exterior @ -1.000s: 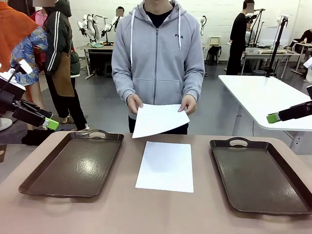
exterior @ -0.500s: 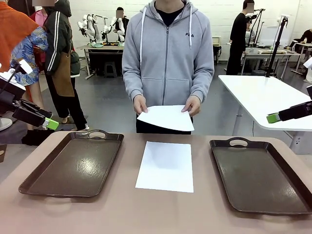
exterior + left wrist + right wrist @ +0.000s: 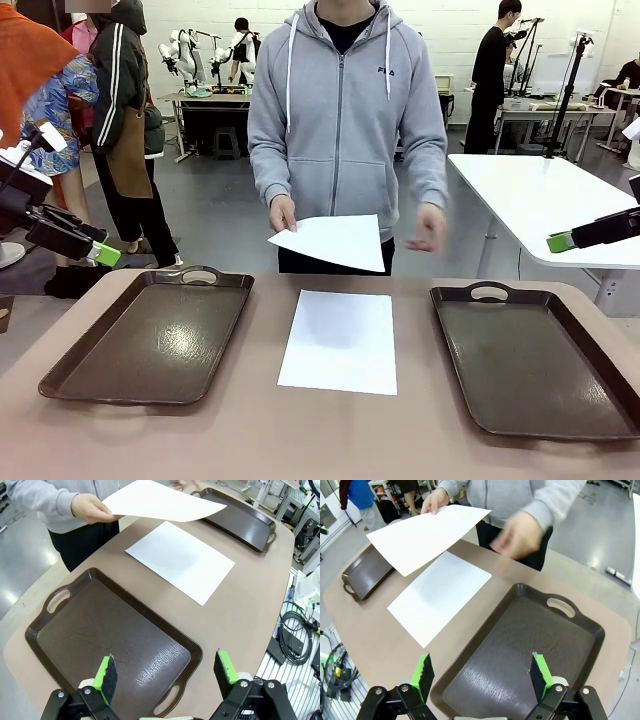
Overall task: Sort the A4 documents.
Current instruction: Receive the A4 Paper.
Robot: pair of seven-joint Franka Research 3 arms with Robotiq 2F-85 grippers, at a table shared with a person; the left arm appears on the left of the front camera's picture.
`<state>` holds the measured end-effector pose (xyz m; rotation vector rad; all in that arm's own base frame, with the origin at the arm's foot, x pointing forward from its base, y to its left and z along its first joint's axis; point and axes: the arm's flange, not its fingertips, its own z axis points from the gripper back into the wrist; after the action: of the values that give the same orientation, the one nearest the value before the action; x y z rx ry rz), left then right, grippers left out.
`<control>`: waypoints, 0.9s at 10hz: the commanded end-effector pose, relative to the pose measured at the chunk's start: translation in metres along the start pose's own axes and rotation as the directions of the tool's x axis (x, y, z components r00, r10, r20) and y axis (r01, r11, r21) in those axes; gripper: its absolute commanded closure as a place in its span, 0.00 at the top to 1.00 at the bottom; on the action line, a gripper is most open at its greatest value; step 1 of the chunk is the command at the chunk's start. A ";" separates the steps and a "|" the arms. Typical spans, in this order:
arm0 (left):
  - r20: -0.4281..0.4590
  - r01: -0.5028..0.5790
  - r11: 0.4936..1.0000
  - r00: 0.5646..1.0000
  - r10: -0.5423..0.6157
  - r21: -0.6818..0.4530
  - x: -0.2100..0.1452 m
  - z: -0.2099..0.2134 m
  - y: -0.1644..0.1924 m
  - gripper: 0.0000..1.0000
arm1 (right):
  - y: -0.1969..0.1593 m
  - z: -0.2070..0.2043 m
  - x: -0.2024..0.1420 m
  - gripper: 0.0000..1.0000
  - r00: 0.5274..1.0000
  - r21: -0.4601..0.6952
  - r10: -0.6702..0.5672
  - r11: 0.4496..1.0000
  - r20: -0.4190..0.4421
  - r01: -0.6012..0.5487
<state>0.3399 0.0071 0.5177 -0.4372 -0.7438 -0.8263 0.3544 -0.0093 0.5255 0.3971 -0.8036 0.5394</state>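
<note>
White sheet point(image 3: 338, 342) is lying between your left tray point(image 3: 150, 340) and right tray point(image 3: 530, 360); the person's hand point(image 3: 282, 213) is holding a second sheet point(image 3: 332, 241); left gripper point(image 3: 165, 668) and right gripper point(image 3: 482, 672) are gaping, empty.

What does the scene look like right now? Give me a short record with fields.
Flat sheet: A4 document lying between the trays
Held sheet: second A4 document, held in the air by the person's hand
Free hand: person's other hand, off the paper, blurred
Trays: left tray and right tray, both dark brown, both empty
Tools: left tool open; right tool open; neither holds anything
</note>
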 end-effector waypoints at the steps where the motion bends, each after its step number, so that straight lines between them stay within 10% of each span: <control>1: 0.006 0.000 1.000 1.000 0.000 -0.009 -0.001 -0.001 0.002 1.00 | 0.000 -0.001 0.000 1.00 1.000 0.008 -0.011 1.000 0.000 0.011; 9: 0.006 0.000 1.000 1.000 0.000 -0.009 -0.001 -0.001 0.002 1.00 | 0.000 -0.001 0.000 1.00 1.000 0.008 -0.011 1.000 0.000 0.011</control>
<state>0.3399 0.0071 0.5177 -0.4372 -0.7437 -0.8265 0.3544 -0.0093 0.5255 0.3971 -0.8036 0.5394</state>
